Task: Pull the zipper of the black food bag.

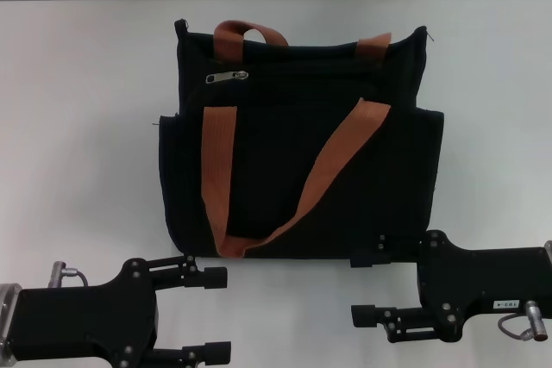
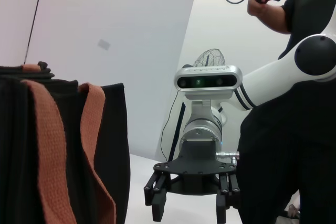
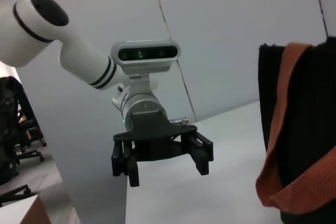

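We find the black food bag (image 1: 302, 152) standing upright at mid-table (image 1: 78, 127), boxy woven fabric with two rust-orange webbing handles (image 1: 328, 170). The zipper (image 1: 227, 77), a small silver metal tab, sits at the bag's upper left on a dark zip line. White table surface lies open on both sides and beyond the bag. The left gripper (image 1: 211, 314) hangs near the table's front edge, jaws spread and holding nothing, just clear of the bag's lower edge. The right gripper (image 1: 366, 286) matches it, parted and unladen, its upper finger at the bag's lower right corner
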Controlling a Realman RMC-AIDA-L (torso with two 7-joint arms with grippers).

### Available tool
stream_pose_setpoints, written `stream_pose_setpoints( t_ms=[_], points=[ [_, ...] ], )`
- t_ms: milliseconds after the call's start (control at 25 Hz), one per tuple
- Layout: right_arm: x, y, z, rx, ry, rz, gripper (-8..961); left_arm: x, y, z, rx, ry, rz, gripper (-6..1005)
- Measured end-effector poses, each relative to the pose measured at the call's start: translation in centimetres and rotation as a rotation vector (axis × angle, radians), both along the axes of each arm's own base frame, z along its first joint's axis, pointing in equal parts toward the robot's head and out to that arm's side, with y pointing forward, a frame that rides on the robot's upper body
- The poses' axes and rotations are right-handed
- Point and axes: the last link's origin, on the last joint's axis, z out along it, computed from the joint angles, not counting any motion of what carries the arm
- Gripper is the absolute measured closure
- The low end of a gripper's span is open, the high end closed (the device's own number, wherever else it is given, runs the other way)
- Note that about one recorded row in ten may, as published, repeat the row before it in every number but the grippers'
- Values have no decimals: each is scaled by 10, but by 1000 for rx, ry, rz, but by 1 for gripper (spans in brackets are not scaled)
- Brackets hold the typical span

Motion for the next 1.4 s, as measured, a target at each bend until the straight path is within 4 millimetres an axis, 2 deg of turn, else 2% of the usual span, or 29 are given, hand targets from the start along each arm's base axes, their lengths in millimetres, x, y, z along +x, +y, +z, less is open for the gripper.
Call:
stream_pose_setpoints(
  t_ms=[320, 520, 1400],
  points=[
    [2, -3, -1, -20, -22, 16, 249, 0, 1, 2, -11, 1, 0, 232],
    [3, -7, 0, 13, -6, 61, 120, 1, 3, 2, -10, 5, -2, 233],
    [1, -7, 1, 30, 14, 73, 120, 2, 3, 3, -8, -3, -4, 236]
  ],
)
